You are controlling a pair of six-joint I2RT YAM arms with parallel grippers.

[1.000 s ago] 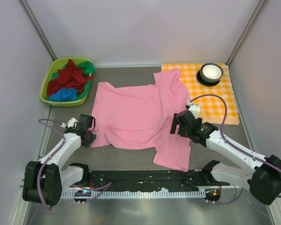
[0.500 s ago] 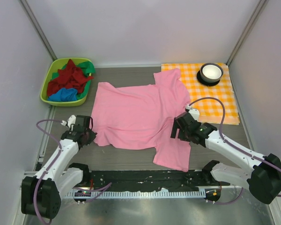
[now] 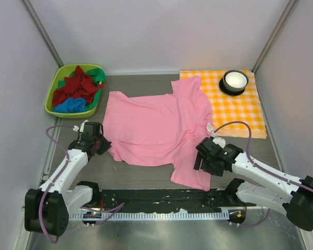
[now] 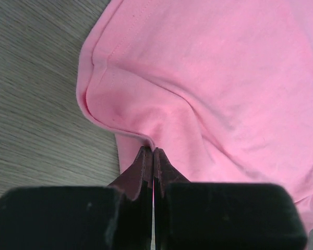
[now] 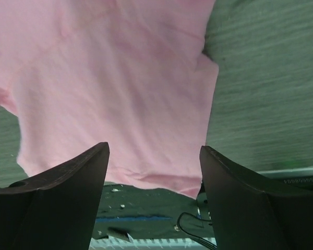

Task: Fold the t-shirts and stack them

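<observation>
1. While the light pink t-shirt (image 3: 156,125) lies spread over the grey table (image 3: 138,174) in the middle of the top view, both arms sit along its lower edge, one at each end.
2. Left gripper (image 4: 153,155): clamped on the pink shirt's hem at the lower-left corner. In the wrist view the fingers are pressed together with a thin pink sliver between them. The cloth puckers into a fold just ahead of the tips.
3. Right gripper (image 5: 154,151): jaws spread wide with nothing between them. It is positioned over the sleeve at the lower centre-right of the top view. I can't tell whether the fingertips touch the cloth.
4. The shirt body is mostly flat with a few creases. One sleeve points to the upper right and lies over the left edge of the orange-and-white checked cloth (image 3: 242,112). The other sleeve points down toward the black rail (image 3: 156,197) at the bottom of the frame.
5. The remaining shirts are crumpled together in the green basket (image 3: 51,91) at upper left. The dark red shirt (image 3: 75,86) is on top, the green shirt (image 3: 97,74) is at the back right, and the bright blue shirt (image 3: 70,105) is at the front.
6. A white bowl (image 3: 235,79) sits on the checked cloth at upper right, well apart from both grippers.
</observation>
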